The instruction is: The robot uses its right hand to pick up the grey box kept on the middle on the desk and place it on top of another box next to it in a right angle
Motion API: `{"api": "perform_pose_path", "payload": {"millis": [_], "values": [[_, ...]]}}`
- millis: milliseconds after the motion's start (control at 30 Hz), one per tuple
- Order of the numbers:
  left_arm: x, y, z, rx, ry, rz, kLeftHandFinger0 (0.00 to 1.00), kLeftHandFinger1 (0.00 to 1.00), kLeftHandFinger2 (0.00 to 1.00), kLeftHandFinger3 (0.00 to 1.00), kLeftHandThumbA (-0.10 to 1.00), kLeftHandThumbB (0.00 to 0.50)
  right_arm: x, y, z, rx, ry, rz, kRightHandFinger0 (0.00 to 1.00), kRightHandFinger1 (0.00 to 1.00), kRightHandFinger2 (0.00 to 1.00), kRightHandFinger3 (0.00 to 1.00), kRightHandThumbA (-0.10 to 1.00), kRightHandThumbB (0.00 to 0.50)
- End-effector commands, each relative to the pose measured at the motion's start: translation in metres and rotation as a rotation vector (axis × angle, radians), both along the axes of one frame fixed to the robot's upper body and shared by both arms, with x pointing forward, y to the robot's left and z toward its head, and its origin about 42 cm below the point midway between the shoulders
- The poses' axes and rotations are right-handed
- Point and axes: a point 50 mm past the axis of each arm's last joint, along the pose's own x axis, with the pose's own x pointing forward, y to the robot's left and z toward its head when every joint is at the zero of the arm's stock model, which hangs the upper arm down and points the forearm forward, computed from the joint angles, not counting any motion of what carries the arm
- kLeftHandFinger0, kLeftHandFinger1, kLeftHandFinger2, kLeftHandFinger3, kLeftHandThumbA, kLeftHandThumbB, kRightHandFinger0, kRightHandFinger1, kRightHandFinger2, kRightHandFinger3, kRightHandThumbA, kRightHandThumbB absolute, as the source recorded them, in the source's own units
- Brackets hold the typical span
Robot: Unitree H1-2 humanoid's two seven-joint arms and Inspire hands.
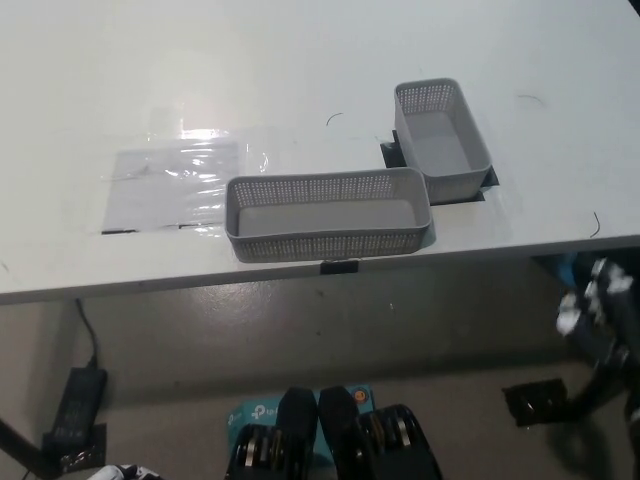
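Note:
A long grey perforated box (330,215) lies crosswise on the white desk (300,60), close to the front edge. A second grey perforated box (442,135) stands at a right angle to it at the right. Its near end meets the first box's far right corner; I cannot tell whether it rests on that corner or only touches it. My black right hand (600,310) is blurred at the right edge, below and in front of the desk, apart from both boxes. A small white part of my left hand (118,472) shows at the bottom left.
A clear plastic sheet (175,180) lies on the desk to the left of the boxes. A dark cut-out (395,152) shows beside the right box. On the floor are a black power adapter (80,395), a teal carton (250,410) and a black plate (535,405).

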Motion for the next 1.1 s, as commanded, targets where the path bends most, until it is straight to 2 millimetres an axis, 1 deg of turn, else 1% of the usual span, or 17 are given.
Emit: {"api": "perform_pose_path", "payload": {"millis": [0,100,167,267,300,367,467,533,633,667,700,733,767,833,967,1000,1067], "values": [[0.003,0.005,0.008,0.026,-0.006,-0.013,0.33,0.33,0.52,0.67,0.28,0.344,0.014,-0.001,0.074,-0.057,-0.227,-0.024,0.04,0.06,0.2,0.8,0.03,0.199],[0.004,0.006,0.008,0.031,-0.016,-0.02,0.35,0.35,0.52,0.65,0.26,0.339,0.023,0.004,0.087,-0.085,-0.283,-0.009,0.04,0.07,0.24,0.83,0.04,0.22],[0.004,0.006,0.009,0.033,-0.016,-0.018,0.34,0.33,0.5,0.65,0.26,0.347,0.034,0.009,0.098,-0.112,-0.322,0.064,0.13,0.2,0.45,0.91,-0.03,0.255],[0.004,0.006,0.01,0.028,-0.002,-0.01,0.37,0.37,0.56,0.67,0.25,0.344,0.048,0.014,0.106,-0.198,-0.319,0.119,0.19,0.43,0.67,0.76,-0.06,0.299],[0.004,0.006,0.009,0.03,-0.003,-0.011,0.33,0.34,0.54,0.67,0.25,0.345,0.054,0.015,0.108,-0.235,-0.315,0.137,0.23,0.51,0.66,0.72,-0.04,0.305],[0.004,0.006,0.01,0.033,-0.002,-0.014,0.27,0.3,0.5,0.69,0.25,0.339,0.065,0.016,0.109,-0.28,-0.303,0.168,0.26,0.53,0.64,0.67,-0.09,0.335],[0.005,0.007,0.012,0.039,-0.002,-0.015,0.27,0.31,0.5,0.69,0.25,0.343,0.081,0.016,0.111,-0.368,-0.234,0.198,0.41,0.65,0.73,0.71,-0.03,0.338],[0.006,0.007,0.015,0.044,0.002,-0.018,0.32,0.35,0.54,0.7,0.25,0.337,0.095,0.014,0.113,-0.435,-0.203,0.231,0.58,0.77,0.79,0.78,0.0,0.332],[0.007,0.008,0.013,0.04,0.002,-0.016,0.31,0.33,0.52,0.7,0.24,0.337,0.111,0.013,0.115,-0.501,-0.17,0.264,0.67,0.85,0.85,0.85,0.0,0.347],[0.007,0.008,0.012,0.041,0.002,-0.018,0.32,0.33,0.52,0.71,0.24,0.332,0.117,0.012,0.115,-0.529,-0.151,0.276,0.73,0.91,0.91,0.89,0.01,0.346],[0.007,0.008,0.012,0.044,0.001,-0.02,0.29,0.31,0.5,0.7,0.25,0.337,0.121,0.011,0.115,-0.549,-0.141,0.289,0.87,1.0,1.0,0.95,0.02,0.344],[0.006,0.009,0.013,0.047,-0.001,-0.02,0.28,0.31,0.5,0.7,0.25,0.34,0.125,0.012,0.116,-0.57,-0.132,0.306,1.0,1.0,1.0,0.97,0.04,0.347],[0.006,0.01,0.014,0.049,-0.002,-0.019,0.29,0.31,0.5,0.7,0.26,0.341,0.127,0.014,0.117,-0.578,-0.128,0.312,1.0,1.0,1.0,0.98,0.04,0.351],[0.006,0.01,0.014,0.051,0.001,-0.022,0.4,0.4,0.59,0.73,0.28,0.343,0.136,0.017,0.12,-0.648,-0.122,0.328,1.0,1.0,1.0,1.0,0.11,0.364],[0.01,0.012,0.018,0.044,0.003,-0.009,0.36,0.37,0.55,0.71,0.25,0.346,0.146,0.027,0.126,-0.734,-0.121,0.333,1.0,1.0,1.0,1.0,0.16,0.351],[0.01,0.012,0.018,0.047,-0.007,-0.02,0.36,0.37,0.55,0.7,0.26,0.343,0.147,0.031,0.127,-0.761,-0.107,0.335,1.0,1.0,1.0,1.0,0.22,0.351],[0.01,0.013,0.018,0.055,-0.016,-0.025,0.35,0.35,0.54,0.68,0.25,0.338,0.149,0.036,0.124,-0.784,-0.11,0.333,1.0,1.0,1.0,1.0,0.25,0.369]]}}
